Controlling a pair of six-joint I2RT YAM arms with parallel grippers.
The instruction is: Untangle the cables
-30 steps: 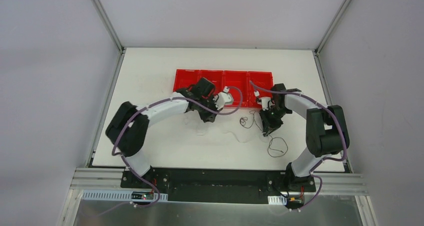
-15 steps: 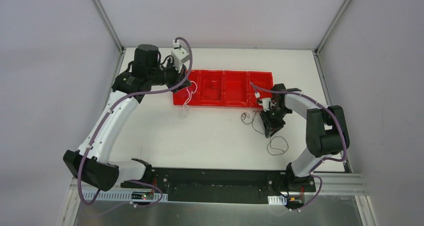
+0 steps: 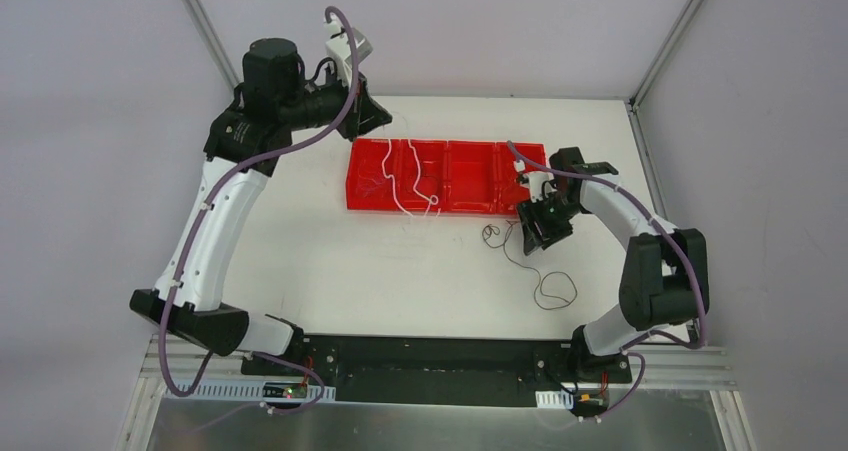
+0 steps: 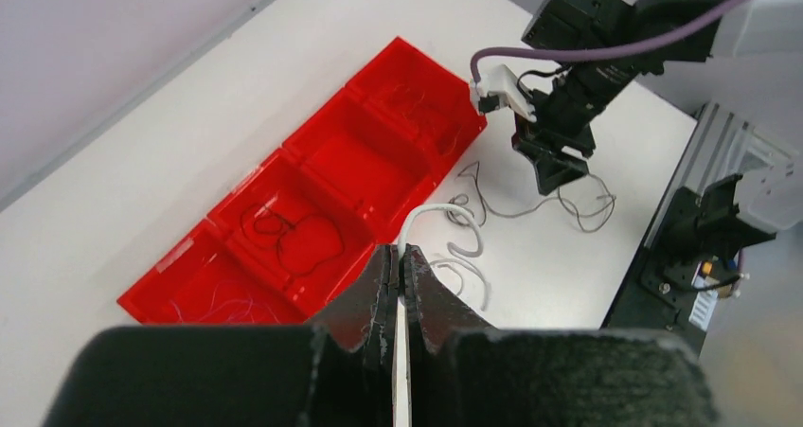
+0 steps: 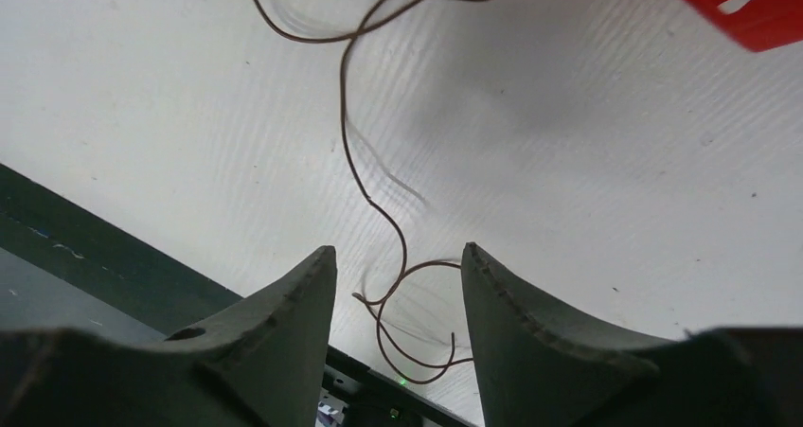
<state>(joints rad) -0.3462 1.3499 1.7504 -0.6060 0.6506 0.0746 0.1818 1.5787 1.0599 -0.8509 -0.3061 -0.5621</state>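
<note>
1. Left gripper [image 4: 398,257]: fingers pressed together, pinching the white cable [image 4: 436,207], raised above the far left corner of the red tray [image 3: 370,203]. The cable hangs across the tray.
2. Right gripper [image 5: 398,252]: fingers spread, holding nothing, above the dark cable [image 5: 346,133] lying on the table [image 3: 300,251] off the tray's near right corner.

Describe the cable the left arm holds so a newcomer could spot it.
Find the red tray at the far middle of the table. A white cable hangs over its left half from the shut left gripper. Unlike the thin dark cable lying beside the tray, it is thicker and lifted.
</note>
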